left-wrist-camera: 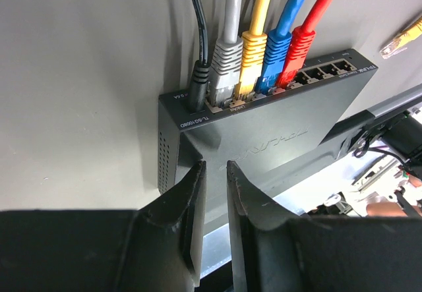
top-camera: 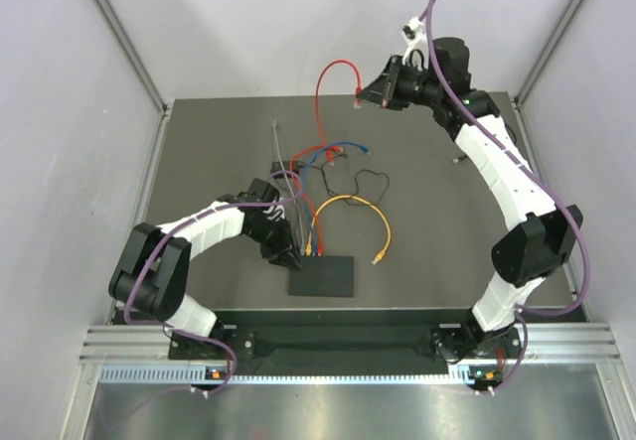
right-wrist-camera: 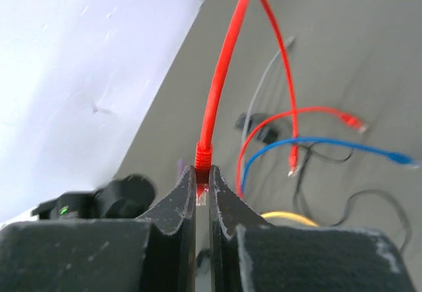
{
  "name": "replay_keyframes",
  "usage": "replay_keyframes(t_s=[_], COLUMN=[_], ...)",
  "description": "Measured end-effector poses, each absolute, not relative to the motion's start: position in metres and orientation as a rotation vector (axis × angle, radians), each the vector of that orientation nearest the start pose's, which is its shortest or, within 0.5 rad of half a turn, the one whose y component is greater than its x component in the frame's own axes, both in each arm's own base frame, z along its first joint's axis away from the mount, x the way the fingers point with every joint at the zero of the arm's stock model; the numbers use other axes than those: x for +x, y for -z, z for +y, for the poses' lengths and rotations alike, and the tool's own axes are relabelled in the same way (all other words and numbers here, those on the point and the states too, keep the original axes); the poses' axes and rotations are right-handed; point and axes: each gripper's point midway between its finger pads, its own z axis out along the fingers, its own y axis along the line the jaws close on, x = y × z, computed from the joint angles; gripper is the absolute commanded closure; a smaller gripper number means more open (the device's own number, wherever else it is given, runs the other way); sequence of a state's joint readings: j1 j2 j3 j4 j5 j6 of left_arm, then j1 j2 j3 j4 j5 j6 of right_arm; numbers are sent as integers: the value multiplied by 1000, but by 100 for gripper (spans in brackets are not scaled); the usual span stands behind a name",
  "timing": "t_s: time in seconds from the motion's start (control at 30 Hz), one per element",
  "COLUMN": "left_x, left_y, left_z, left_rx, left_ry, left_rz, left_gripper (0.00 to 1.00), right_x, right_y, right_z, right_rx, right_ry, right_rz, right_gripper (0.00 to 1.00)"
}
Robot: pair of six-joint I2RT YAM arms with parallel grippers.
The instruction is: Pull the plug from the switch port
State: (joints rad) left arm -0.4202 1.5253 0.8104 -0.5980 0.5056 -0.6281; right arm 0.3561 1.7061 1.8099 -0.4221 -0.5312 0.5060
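The black switch (top-camera: 323, 276) lies near the table's front edge. In the left wrist view the switch (left-wrist-camera: 264, 147) has a black power lead, then grey, yellow, blue and red plugs (left-wrist-camera: 300, 48) side by side in its ports. My left gripper (top-camera: 295, 261) hovers over the switch's left corner; its jaws (left-wrist-camera: 215, 167) stand slightly open with nothing between them. My right gripper (top-camera: 360, 97) is raised at the far back of the table. It (right-wrist-camera: 203, 176) is shut on a red plug (right-wrist-camera: 204, 155), whose red cable (top-camera: 320, 87) arcs up and back down to the table.
Loose cables lie tangled behind the switch: a yellow loop with a free end (top-camera: 378, 257), a blue free end (top-camera: 366, 147), a thin black lead (top-camera: 368, 177). White walls close in left, right and behind. The metal frame rail (top-camera: 348, 341) runs along the front edge.
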Motion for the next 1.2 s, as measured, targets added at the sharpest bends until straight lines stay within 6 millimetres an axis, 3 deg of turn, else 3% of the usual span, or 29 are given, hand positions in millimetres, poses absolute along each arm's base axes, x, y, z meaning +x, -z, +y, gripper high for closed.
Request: replay_keyframes(t_s=[0.27, 0.43, 0.53, 0.6, 0.8, 0.97, 1.07, 1.2], left_x=[190, 190, 190, 190, 190, 189, 189, 188], left_y=[-46, -47, -47, -47, -48, -49, -49, -51], left_z=[-200, -200, -200, -200, -200, -201, -200, -200], left_rx=[-206, -199, -192, -187, -172, -168, -168, -163], left_ry=[874, 875, 874, 874, 876, 887, 888, 891], left_rz=[3033, 3030, 3030, 3031, 3025, 3025, 3024, 3016], left_gripper=[76, 76, 76, 76, 76, 76, 76, 76], right_x=[456, 461, 471, 472, 447, 450, 457, 469], right_y=[-363, -347, -335, -317, -241, -208, -203, -226], right_z=[244, 201, 196, 201, 234, 253, 259, 270], right_rx=[-77, 208, 239, 233, 164, 123, 128, 165], right_ry=[-884, -793, -797, -808, -824, -805, -799, -827], right_rz=[1873, 1853, 1867, 1891, 2051, 2110, 2124, 2078], right_gripper=[100, 100, 100, 100, 100, 100, 100, 100])
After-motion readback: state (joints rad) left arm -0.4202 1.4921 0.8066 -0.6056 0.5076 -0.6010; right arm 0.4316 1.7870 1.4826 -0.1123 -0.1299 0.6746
